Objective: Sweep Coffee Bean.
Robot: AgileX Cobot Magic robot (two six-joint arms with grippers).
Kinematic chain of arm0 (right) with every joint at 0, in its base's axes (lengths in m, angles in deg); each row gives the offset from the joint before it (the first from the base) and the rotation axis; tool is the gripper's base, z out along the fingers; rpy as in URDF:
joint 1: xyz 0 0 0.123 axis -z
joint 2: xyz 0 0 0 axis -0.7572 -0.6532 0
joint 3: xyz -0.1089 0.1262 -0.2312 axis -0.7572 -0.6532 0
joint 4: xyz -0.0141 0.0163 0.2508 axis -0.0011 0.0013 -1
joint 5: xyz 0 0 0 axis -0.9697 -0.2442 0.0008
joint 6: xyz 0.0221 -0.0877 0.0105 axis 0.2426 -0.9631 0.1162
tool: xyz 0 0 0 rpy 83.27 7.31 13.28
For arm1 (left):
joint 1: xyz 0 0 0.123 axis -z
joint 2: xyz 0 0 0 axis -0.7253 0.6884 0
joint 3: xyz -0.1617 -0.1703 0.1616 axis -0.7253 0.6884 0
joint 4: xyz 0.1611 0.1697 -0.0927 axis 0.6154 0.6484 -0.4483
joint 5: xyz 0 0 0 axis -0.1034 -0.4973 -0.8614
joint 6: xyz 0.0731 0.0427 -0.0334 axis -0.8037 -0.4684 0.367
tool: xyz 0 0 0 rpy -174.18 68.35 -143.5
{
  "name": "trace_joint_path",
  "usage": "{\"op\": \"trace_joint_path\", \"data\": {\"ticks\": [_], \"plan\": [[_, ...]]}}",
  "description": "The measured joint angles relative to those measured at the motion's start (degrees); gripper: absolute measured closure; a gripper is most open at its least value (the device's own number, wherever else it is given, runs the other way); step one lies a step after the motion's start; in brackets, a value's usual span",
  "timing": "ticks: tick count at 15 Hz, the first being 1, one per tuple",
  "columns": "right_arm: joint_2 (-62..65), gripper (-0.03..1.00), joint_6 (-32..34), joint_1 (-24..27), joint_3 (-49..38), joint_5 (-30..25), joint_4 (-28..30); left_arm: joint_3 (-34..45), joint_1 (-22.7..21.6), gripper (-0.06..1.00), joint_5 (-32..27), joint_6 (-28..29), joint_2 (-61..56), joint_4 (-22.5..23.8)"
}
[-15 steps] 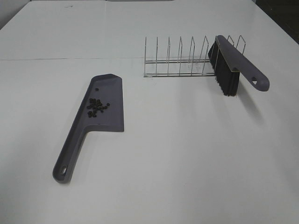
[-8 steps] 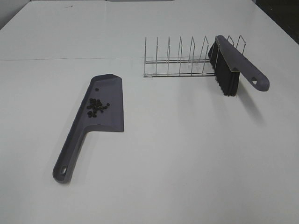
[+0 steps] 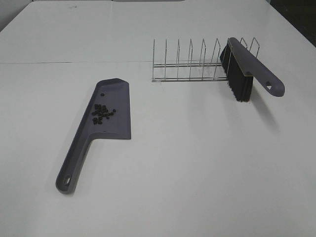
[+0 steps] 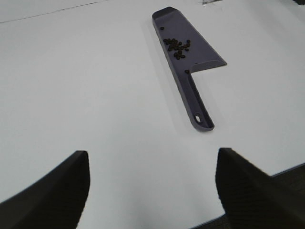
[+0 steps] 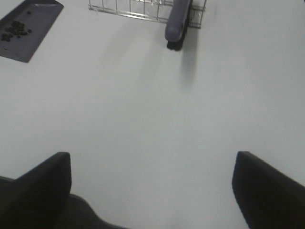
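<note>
Basically coffee beans [image 3: 101, 113] sit on the dustpan [image 3: 106, 118] blade, both grippers (left gripper [image 4: 152, 191], right gripper [image 5: 152, 191]) wide and empty, so we'd lift the pan by its handle, level

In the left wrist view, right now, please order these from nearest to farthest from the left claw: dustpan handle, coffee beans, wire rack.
1. Dustpan handle, closest to the open left claw.
2. Coffee beans, on the pan's blade.
3. Wire rack, barely visible beyond the pan.
</note>
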State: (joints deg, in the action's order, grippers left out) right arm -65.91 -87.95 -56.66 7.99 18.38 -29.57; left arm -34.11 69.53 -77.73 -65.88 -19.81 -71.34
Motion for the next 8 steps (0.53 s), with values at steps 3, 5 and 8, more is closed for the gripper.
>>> {"op": "trace_joint_path", "data": {"ticks": [3,5,8], "plan": [[2.2,0.12,-2.6,0.0,-1.8,2.8,-2.3,0.4,0.0,0.26,1.0,-4.2,0.0,-3.2],[2.2,0.12,-3.0,0.0,-1.9,2.9,-2.3,0.4,0.0,0.26,1.1,-5.6,0.0,-4.5],[2.2,0.12,-3.0,0.0,-1.9,3.0,-2.3,0.4,0.0,0.26,1.1,-5.7,0.0,-5.4]]}}
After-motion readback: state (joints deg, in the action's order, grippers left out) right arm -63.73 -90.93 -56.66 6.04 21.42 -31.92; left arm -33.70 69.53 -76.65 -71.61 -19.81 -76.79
